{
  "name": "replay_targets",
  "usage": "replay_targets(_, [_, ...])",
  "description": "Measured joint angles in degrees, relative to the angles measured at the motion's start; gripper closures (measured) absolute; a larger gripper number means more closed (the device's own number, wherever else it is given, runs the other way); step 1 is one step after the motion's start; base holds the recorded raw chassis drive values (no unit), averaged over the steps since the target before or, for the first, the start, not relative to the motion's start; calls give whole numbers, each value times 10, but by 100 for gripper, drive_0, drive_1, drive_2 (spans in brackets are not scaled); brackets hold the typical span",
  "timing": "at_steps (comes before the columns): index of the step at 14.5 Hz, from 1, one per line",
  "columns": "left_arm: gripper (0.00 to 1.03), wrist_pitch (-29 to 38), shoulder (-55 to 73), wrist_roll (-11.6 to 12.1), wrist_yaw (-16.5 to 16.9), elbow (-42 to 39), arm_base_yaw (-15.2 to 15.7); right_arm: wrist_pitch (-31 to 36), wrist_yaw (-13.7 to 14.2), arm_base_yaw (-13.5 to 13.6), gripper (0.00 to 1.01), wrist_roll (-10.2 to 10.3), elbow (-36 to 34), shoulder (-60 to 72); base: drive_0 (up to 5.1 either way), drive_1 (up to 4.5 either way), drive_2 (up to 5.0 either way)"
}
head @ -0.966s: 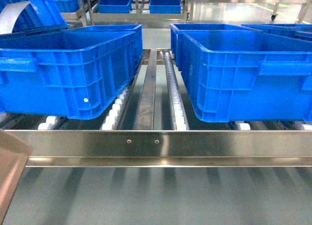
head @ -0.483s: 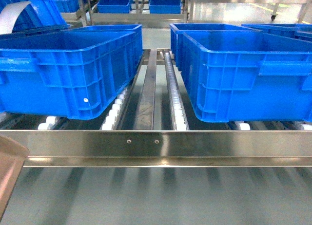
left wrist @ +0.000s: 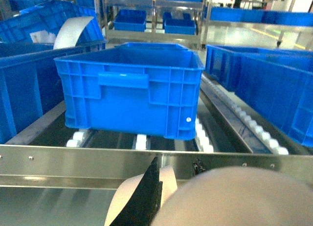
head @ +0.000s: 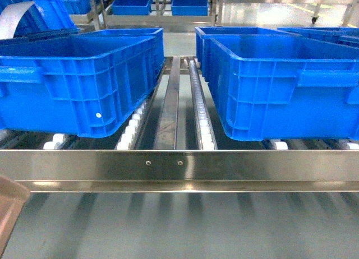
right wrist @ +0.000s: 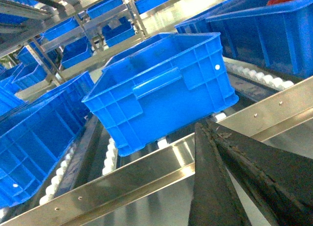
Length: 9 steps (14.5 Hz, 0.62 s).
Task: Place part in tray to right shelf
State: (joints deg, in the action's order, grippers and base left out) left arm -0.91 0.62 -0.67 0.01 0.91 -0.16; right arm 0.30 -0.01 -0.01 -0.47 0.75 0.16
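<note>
Standing across the head view: the right shelf (head: pixel 179 166), a steel rack with a shiny front rail and white roller tracks (head: pixel 203 121) running back between two large blue crates, one at left (head: pixel 78 82), one at right (head: pixel 280 85).

Tray (head: pixel 8 206): only a beige corner shows at the lower left edge of the head view, below the rail. In the left wrist view its rounded cream body (left wrist: pixel 234 199) fills the bottom, just in front of the rail, beside a dark finger (left wrist: pixel 144 199) of the left gripper; whether that gripper is apart or clamped cannot be told.

Right gripper (right wrist: pixel 215 143): dark fingers converge to a point, pressed together, holding nothing, over the rail.

Part: not visible in any view.
</note>
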Motion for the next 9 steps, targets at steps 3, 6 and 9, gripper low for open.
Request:
replay_targets(3, [90,1,0,0,-1,0,0,-3,0,0,99,0,0,1,0,0,0])
replay_targets(6, [90,4,0,0,-1,0,0,-6,0,0,97,0,0,1,0,0,0])
replay_targets(9, [90,4,0,0,0,0,0,-6,0,0,56,0,0,1,0,0,0])
